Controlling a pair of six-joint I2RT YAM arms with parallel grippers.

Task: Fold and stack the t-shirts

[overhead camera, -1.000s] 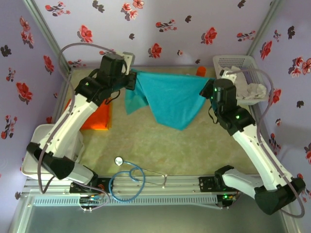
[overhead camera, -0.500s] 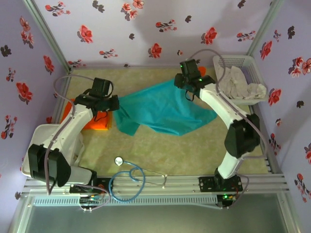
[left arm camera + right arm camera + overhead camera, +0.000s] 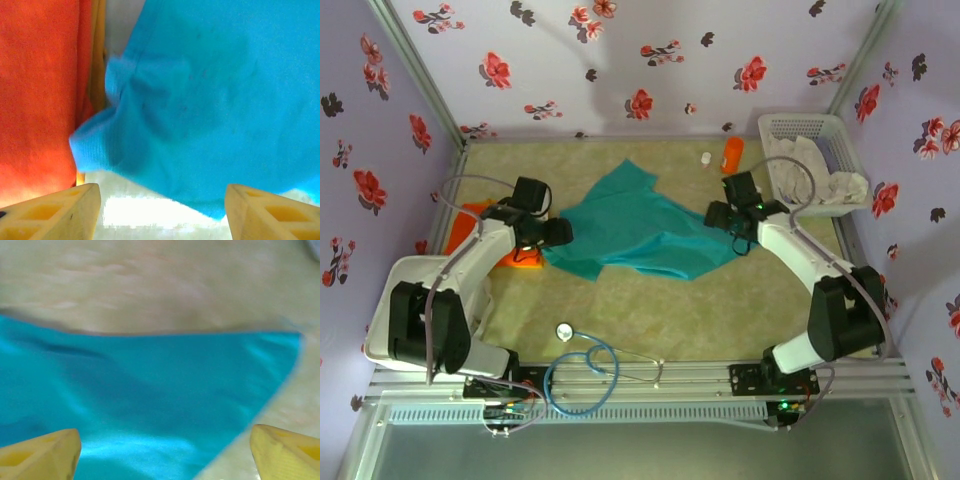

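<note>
The teal-green t-shirt [image 3: 640, 225] lies spread and rumpled on the mat in the middle of the table. A folded bright orange t-shirt [image 3: 480, 238] sits at the left, partly under my left arm. My left gripper [image 3: 558, 232] hovers at the teal shirt's left edge, open. In the left wrist view the teal cloth [image 3: 215, 100] and the orange cloth [image 3: 35, 90] lie beyond the open left gripper [image 3: 162, 215], with nothing between the fingers. My right gripper [image 3: 717, 215] is at the shirt's right corner, open. The right wrist view has that teal corner [image 3: 150, 390] flat below the right gripper [image 3: 162, 455].
A white basket [image 3: 840, 128] holding pale cloth stands at the back right, with an orange cylinder [image 3: 733, 153] beside it. A stethoscope [image 3: 582, 365] lies near the front edge. A white bin [image 3: 395, 300] sits at the left front.
Both grippers have opened and let go of the teal shirt. It was held stretched above the table and now lies on the mat. Both arms have come down and nearer.
</note>
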